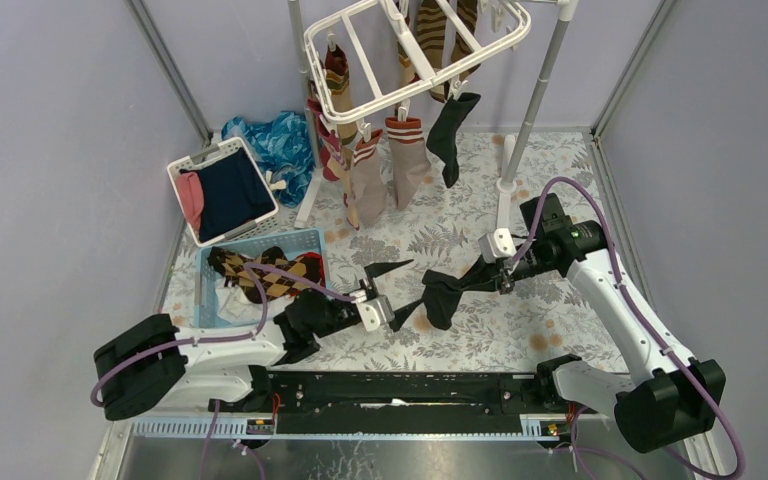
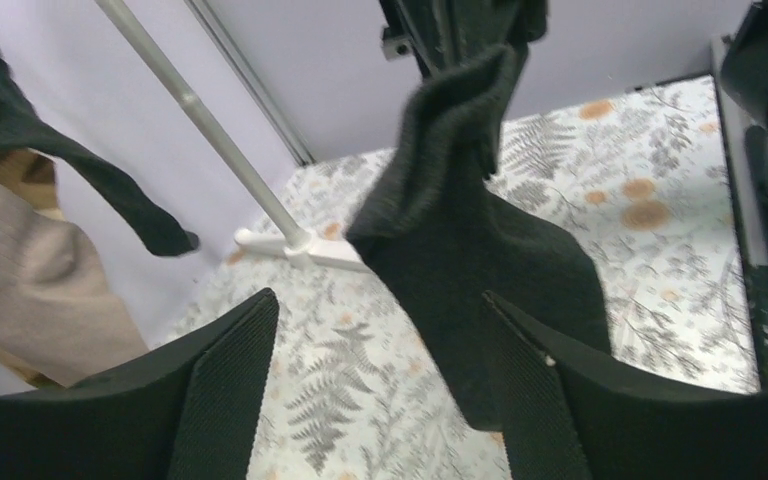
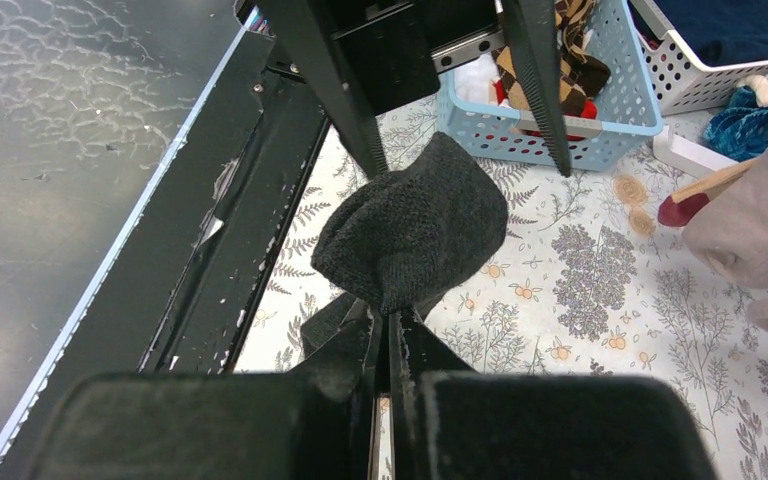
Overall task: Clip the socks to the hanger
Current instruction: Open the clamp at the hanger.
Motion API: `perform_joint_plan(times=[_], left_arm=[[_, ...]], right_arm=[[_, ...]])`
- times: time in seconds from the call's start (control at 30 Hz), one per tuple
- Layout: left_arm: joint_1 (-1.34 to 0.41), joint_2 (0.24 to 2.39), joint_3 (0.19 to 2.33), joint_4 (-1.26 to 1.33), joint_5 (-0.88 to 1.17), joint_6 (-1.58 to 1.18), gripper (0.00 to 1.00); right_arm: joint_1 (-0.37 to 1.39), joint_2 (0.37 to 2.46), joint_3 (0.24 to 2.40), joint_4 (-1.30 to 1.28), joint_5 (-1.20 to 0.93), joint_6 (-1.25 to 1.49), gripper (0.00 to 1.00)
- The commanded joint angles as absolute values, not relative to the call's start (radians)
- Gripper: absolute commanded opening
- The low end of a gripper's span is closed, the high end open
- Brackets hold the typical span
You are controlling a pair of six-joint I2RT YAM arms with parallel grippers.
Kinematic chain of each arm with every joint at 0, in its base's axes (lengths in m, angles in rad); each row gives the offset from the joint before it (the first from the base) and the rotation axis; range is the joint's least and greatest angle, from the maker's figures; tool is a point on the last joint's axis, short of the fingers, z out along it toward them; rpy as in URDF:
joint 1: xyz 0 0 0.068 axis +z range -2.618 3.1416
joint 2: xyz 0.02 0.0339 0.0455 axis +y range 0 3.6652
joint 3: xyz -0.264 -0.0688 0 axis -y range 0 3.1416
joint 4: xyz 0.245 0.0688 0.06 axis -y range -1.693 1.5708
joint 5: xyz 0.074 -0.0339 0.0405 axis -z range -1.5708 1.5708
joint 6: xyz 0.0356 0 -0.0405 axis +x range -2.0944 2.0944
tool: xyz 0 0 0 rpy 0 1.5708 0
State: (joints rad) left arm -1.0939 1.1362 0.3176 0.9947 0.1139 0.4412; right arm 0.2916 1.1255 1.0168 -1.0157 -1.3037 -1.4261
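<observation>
Held sock: a plain black sock (image 1: 445,295) hangs in the air between the two arms, above the floral table (image 1: 560,320) and well below the hanger (image 1: 415,52).
Right gripper (image 3: 385,320): clenched on one end of the sock, which is bunched at the pinch.
Left gripper (image 1: 410,287): fingers spread wide, holding nothing. The loose end dangles between them and seems to brush one finger, though the wrist view does not settle contact.
Hanger: it carries clipped socks, among them a tan pair (image 1: 407,160) with striped cuffs.
Handling: probably light, limp knit that folds and sags and is not fragile.
Where to grip: likely the flat cuff edge, pinched near the free end so the two arms can stretch it for a clip.
Waiting: argyle socks (image 1: 275,280) lie in the blue basket (image 1: 260,240).
</observation>
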Motion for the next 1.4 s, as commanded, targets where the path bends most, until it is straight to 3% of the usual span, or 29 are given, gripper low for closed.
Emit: perform_joint_plan(times=[0.0,0.2,0.27,0.47,0.57,0.73,0.77,0.8,0.87,0.93,1.07,1.2,1.37], left_arm=[[-1.051,1.196,0.357,1.250,0.243,0.400,0.73],[-1.043,1.276,0.386,1.306,0.324,0.341,0.56],[-1.043,1.295,0.388,1.336,0.327,0.329,0.44],[-1.039,1.325,0.393,1.378,0.332,0.300,0.37],[-1.038,1.329,0.393,1.385,0.333,0.293,0.26],[-1.034,1.325,0.393,1.369,0.344,0.279,0.00],[-1.033,1.317,0.393,1.358,0.344,0.271,0.00],[-1.032,1.307,0.395,1.340,0.345,0.257,0.00],[-1.029,1.272,0.407,1.260,0.341,0.221,0.00],[-1.026,1.219,0.436,1.117,0.338,0.181,0.00],[-1.019,1.119,0.526,0.788,0.311,0.101,0.00],[-1.017,1.063,0.553,0.652,0.266,0.015,0.00],[-1.017,1.034,0.599,0.573,0.228,-0.090,0.00]], right_arm=[[0.288,1.130,1.014,-1.042,-1.344,-1.466,0.00],[0.288,1.134,1.014,-1.050,-1.344,-1.479,0.00],[0.288,1.135,1.014,-1.053,-1.342,-1.481,0.00],[0.288,1.137,1.014,-1.056,-1.342,-1.485,0.00],[0.288,1.136,1.014,-1.057,-1.342,-1.487,0.00],[0.288,1.137,1.014,-1.056,-1.340,-1.486,0.00],[0.288,1.137,1.014,-1.055,-1.338,-1.487,0.00],[0.288,1.136,1.014,-1.050,-1.336,-1.486,0.02],[0.287,1.134,1.013,-1.039,-1.326,-1.477,0.26],[0.275,1.131,1.023,-1.012,-1.308,-1.431,0.40],[0.195,1.118,1.069,-0.880,-1.246,-1.192,0.71],[0.031,1.058,1.082,-0.705,-1.224,-0.935,0.96],[-0.075,0.980,1.078,-0.298,-1.078,-0.503,1.00]])
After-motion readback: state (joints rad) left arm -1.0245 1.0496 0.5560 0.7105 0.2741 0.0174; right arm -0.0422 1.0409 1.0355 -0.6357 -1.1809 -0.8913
